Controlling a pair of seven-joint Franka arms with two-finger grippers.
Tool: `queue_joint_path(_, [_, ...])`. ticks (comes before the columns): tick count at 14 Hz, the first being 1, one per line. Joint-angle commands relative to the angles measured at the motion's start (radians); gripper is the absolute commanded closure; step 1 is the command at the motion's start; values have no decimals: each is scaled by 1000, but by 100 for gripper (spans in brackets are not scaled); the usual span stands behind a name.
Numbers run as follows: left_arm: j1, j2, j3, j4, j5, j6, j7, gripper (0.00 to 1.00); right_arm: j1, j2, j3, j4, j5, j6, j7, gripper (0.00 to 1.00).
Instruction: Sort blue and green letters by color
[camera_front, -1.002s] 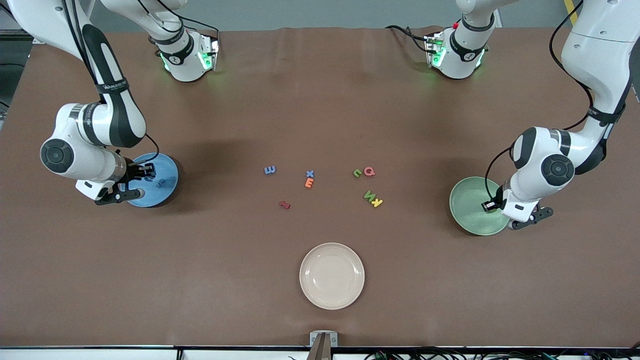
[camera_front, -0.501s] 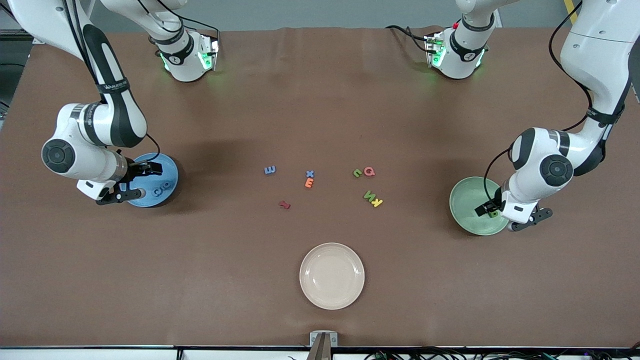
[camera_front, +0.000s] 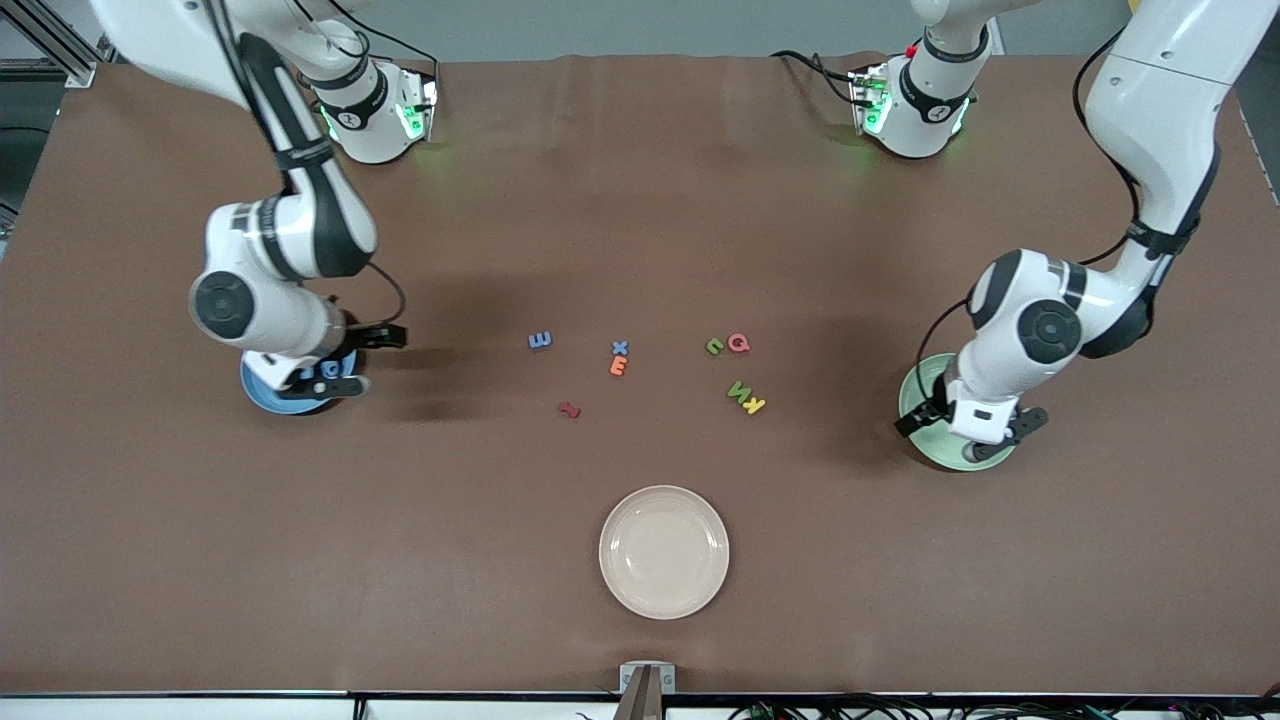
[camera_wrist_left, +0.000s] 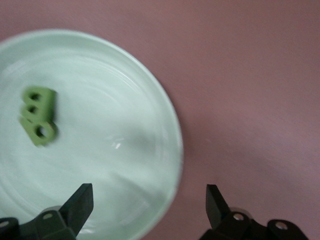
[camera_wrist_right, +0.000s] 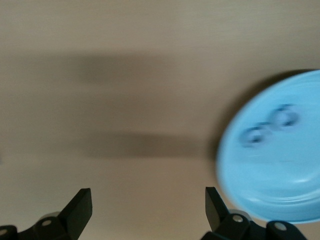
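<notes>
My right gripper (camera_front: 380, 342) is open and empty, over bare table just beside the blue plate (camera_front: 262, 392). In the right wrist view the gripper (camera_wrist_right: 147, 202) is open and the blue plate (camera_wrist_right: 280, 175) holds two blue letters (camera_wrist_right: 270, 127). My left gripper (camera_front: 915, 420) is open and empty over the rim of the green plate (camera_front: 922, 382). In the left wrist view the gripper (camera_wrist_left: 147, 200) is open and the green plate (camera_wrist_left: 115, 115) holds two green letters (camera_wrist_left: 38, 116). On the table lie a blue E (camera_front: 540, 340), a blue X (camera_front: 620, 347), a green C (camera_front: 715, 346) and a green N (camera_front: 738, 390).
An orange E (camera_front: 619, 366) touches the blue X. A pink Q (camera_front: 739, 343) lies beside the green C. A yellow K (camera_front: 754, 404) lies against the green N. A dark red letter (camera_front: 569, 409) lies alone. A cream plate (camera_front: 664, 551) stands nearer the front camera.
Both grippers opened over their plates, leaving a blue and a green letter there. Both arms have since swung toward the middle of the table.
</notes>
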Motion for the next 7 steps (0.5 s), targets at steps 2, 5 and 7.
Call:
queue_joint_path(2, [-113,-8,-6,10,9,-5,-173,10,148,-15,-8,-20,30,77,152,0])
queue_joint_path(5, [-211,8,-6,36,9,-5,-353,13,268,16,-8,-23,32,172,248,0])
queue_joint_path(7, [-265,32,-6,62,9,-5,-465,14,328,55,-8,-23,32,254,329,0])
